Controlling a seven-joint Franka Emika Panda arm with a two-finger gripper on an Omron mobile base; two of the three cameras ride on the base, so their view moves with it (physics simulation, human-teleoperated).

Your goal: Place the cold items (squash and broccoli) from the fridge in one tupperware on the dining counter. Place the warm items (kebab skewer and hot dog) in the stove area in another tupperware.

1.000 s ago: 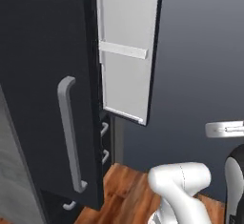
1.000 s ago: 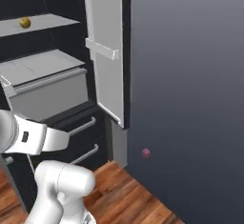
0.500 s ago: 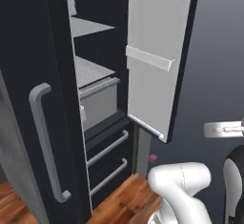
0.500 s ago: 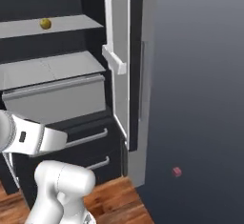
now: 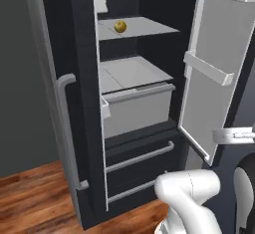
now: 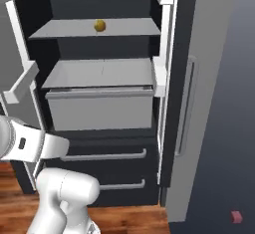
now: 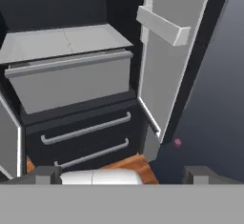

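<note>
Hand view has the gripper [image 7: 123, 173] spread wide and empty, its two dark tips low in the frame, well back from the open fridge [image 6: 104, 49] and aimed at the grey crisper drawer [image 7: 71, 82] and the two lower drawer handles [image 7: 86, 128]. A small yellow item, likely the squash [image 5: 119, 26], sits alone on the upper shelf [image 6: 74, 29], well above where the hand points.

Risks, as I judge them: reaching up from here could clip the shelf edge or the bins on the open right door [image 5: 211, 73]; the round squash may roll away if nudged by one finger.

Broccoli may be inside the closed drawer or higher up. The fridge's top shelf is cropped, and the yellow item is too small to identify firmly.
</note>
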